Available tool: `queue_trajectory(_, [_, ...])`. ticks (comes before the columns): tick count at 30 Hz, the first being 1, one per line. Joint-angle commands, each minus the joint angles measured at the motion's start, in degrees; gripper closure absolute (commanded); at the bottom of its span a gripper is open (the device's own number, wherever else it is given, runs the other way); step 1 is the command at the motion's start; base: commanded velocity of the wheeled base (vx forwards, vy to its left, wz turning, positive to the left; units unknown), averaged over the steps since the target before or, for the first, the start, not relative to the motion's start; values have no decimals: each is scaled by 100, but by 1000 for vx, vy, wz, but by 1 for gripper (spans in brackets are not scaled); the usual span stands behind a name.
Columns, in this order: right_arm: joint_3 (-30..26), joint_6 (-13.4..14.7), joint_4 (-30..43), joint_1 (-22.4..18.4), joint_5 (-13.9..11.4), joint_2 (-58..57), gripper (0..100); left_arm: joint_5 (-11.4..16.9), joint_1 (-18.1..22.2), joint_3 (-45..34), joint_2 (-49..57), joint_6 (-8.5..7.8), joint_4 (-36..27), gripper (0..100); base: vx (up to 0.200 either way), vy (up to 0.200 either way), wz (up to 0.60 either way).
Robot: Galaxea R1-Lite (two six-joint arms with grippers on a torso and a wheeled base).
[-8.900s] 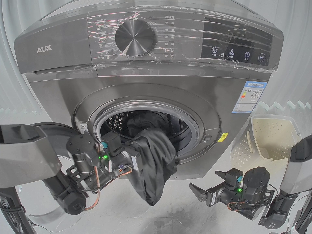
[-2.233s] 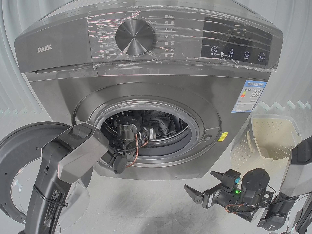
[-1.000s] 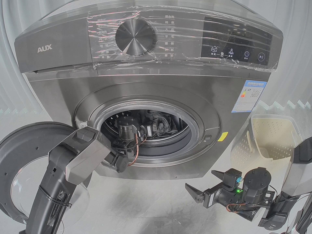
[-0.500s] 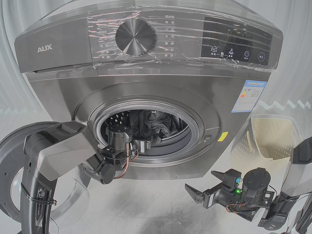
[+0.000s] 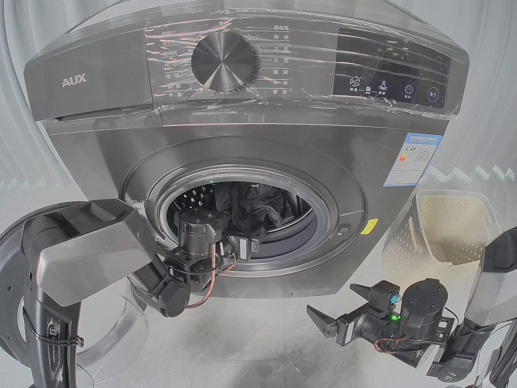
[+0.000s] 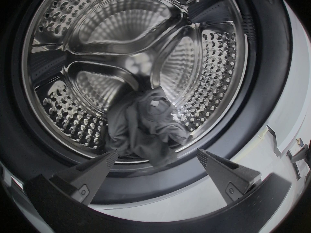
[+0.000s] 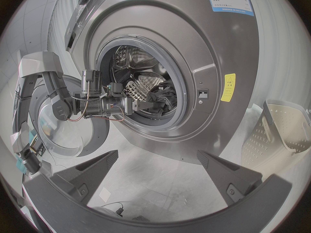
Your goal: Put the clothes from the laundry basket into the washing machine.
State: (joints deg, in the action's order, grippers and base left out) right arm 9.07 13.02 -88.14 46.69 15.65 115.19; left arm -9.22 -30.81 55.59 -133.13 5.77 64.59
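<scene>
Recording the left pincer (image 6: 156, 152) hanging at the mouth of the washing machine (image 5: 258, 136), fingers spread wide apart, clamping nothing. Finding the dark garment (image 6: 145, 127) straight ahead of it and deeper in, lying bunched on the lower wall of the drum (image 6: 129, 26), close behind the front lip. Noting no clear long axis: a crumpled heap, roughly as wide as tall. Noting its lowest fold near the dark door seal; unable to tell whether touching it.

Logging the right pincer (image 5: 331, 303) low over the floor (image 5: 258, 346) in front of the machine, likewise parted and gripping nothing, well apart from the garment. Logging the laundry basket (image 5: 447, 233) standing beside the machine's right front corner, nearer the right arm; seeing no clothing on its visible inner wall. Noting the door (image 7: 61, 136) swung fully open on the left.

Judging the left arm far nearer to the garment, should a push deeper prove necessary. Judging the right arm better placed for any return to the basket.
</scene>
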Motion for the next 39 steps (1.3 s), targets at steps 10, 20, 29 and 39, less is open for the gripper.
queue_trajectory(10, [7,34,-10,16,-1,48,0,421,66,1877,-1303,3,-412,0,0,0,0])
queue_trajectory(20, [16,34,-10,-2,-1,100,0,350,207,2799,-1865,-14,-658,100,0,0,0])
queue_trajectory(29, [25,34,-10,16,-1,100,0,-159,576,4065,-2155,12,-596,100,0,0,0])
queue_trajectory(39, [25,34,-10,42,8,100,0,-186,690,4250,-2217,-32,-605,100,0,0,0])
